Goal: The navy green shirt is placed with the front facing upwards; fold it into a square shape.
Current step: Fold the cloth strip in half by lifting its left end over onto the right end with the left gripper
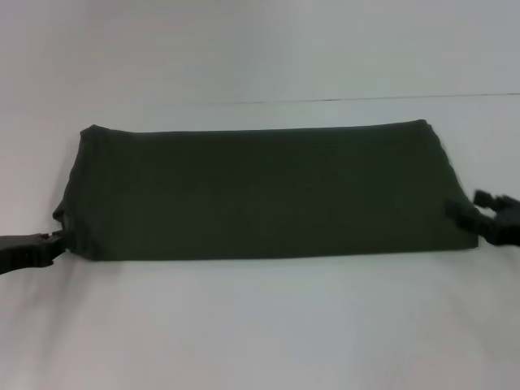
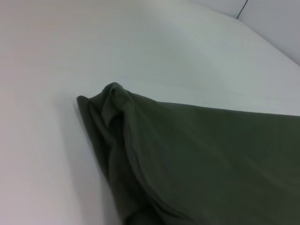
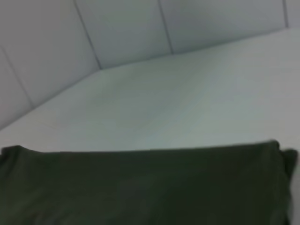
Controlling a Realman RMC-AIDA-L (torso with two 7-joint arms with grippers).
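The shirt (image 1: pixel 260 195) lies on the white table (image 1: pixel 260 325) as 1 long, dark green band running left to right, plain side up, with no print showing. Its far edge is straight; its 2 short ends slope outward toward the near corners.

The left gripper (image 1: pixel 50 240) sits at the near left corner of the band, its jaws pressed together on the cloth edge there. The left wrist view shows that end of the shirt (image 2: pixel 187 159) bunched into layered folds, lifted slightly off the table (image 2: pixel 93 56).

The right gripper (image 1: pixel 478 213) is at the near right corner, touching the cloth; its jaws are open, not pinching the shirt. The right wrist view shows the shirt (image 3: pixel 140 187) stretched flat across the table (image 3: pixel 187 93).
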